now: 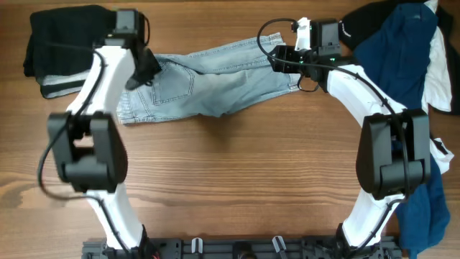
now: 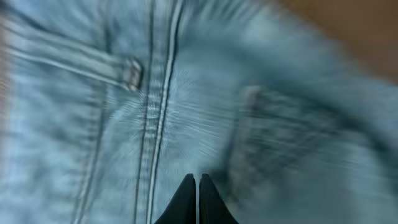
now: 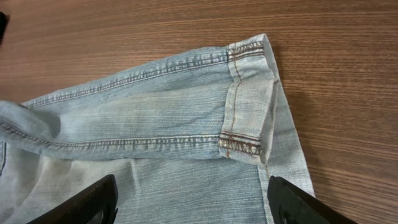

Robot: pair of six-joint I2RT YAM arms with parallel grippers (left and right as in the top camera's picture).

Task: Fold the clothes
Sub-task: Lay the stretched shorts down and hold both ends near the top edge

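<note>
Right claw (image 3: 194,200) gapes wide, empty, the denim shorts (image 3: 155,118) spread just ahead of and under it, left claw (image 2: 197,186) pressed closed over the seam, hold on cloth unclear: catch one layer only and the leg could drag crooked.

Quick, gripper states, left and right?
Left gripper: shut, tips together over the denim shorts; whether it pinches fabric cannot be told.
Right gripper: open, above those shorts.

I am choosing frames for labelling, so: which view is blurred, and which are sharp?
Left wrist: heavy blur, the denim shorts smeared, only seams readable. Right wrist: sharp, the hem stitching crisp, no glare. Overhead: sharp, evenly lit, soft shadows on the table.
</note>
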